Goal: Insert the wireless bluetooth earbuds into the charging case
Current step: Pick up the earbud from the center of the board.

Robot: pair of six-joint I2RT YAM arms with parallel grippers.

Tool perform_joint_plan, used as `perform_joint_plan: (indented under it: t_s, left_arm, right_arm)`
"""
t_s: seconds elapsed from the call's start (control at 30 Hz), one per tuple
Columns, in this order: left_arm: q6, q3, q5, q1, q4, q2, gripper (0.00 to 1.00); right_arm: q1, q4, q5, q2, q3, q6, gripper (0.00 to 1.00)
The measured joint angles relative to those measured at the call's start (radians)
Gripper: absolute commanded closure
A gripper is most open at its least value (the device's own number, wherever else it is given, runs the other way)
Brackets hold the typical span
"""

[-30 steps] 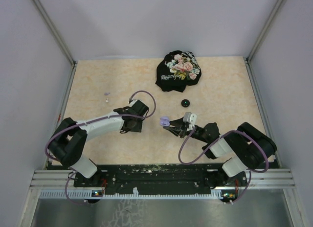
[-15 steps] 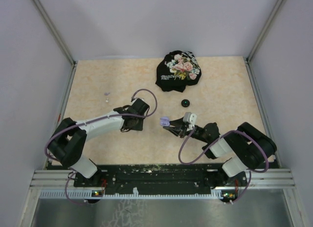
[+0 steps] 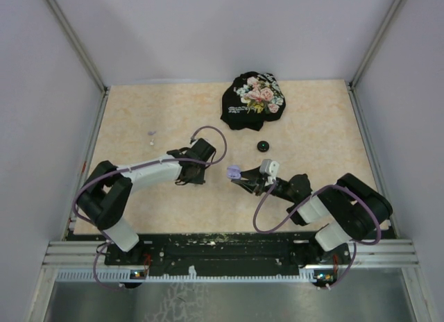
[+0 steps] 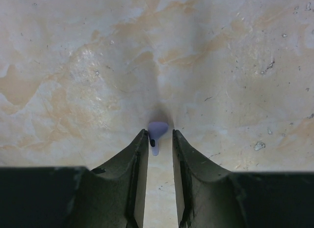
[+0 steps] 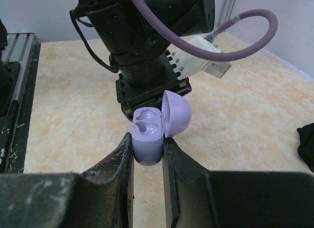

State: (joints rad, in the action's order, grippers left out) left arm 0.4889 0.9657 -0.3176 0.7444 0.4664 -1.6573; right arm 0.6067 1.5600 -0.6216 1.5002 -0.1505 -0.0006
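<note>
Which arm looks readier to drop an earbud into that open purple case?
Left. The left claw has a lavender earbud between its tips; the right claw is occupied holding the open charging case, both sockets empty.

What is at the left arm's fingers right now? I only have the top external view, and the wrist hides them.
Observer: A tiny lavender comma-shaped earbud has its stem between the left fingers, against one of them; whether it is clamped I cannot tell.
Operator: Is the case in the right arm open?
Observer: Yes. The small lavender plastic charging case is pinched between the right fingers with its domed lid swung up.
Operator: Anything in it?
Observer: No, both earbud sockets are empty.
</note>
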Motion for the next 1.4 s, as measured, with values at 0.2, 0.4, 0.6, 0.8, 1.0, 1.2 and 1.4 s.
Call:
perform_joint_plan:
  t_s: [0.2, 0.4, 0.6, 0.8, 1.0, 1.2, 1.4]
  left_arm:
    - [-0.007, 0.006, -0.003, 0.000, 0.002, -0.011, 0.69]
    - [-0.010, 0.019, -0.011, 0.000, 0.002, -0.035, 0.71]
    - [-0.011, 0.023, -0.012, 0.000, 0.000, -0.041, 0.75]
    - [-0.013, 0.023, -0.020, 0.000, -0.009, -0.042, 0.80]
    - [-0.022, -0.001, -0.024, 0.000, -0.029, -0.011, 0.85]
    - [-0.049, -0.022, -0.029, 0.013, -0.078, 0.134, 0.87]
    - [-0.078, -0.028, -0.037, 0.063, -0.171, 0.260, 0.88]
  right_arm:
    - [0.000, 0.000, 0.000, 0.000, 0.000, 0.000, 1.00]
    - [0.000, 0.000, 0.000, 0.000, 0.000, 0.000, 1.00]
    - [0.000, 0.000, 0.000, 0.000, 0.000, 0.000, 1.00]
    - [0.000, 0.000, 0.001, 0.000, 0.000, -0.001, 1.00]
    - [0.000, 0.000, 0.006, 0.000, 0.000, -0.014, 1.00]
    - [0.000, 0.000, 0.023, 0.000, 0.000, -0.028, 1.00]
    - [0.000, 0.000, 0.071, 0.000, 0.024, -0.046, 1.00]
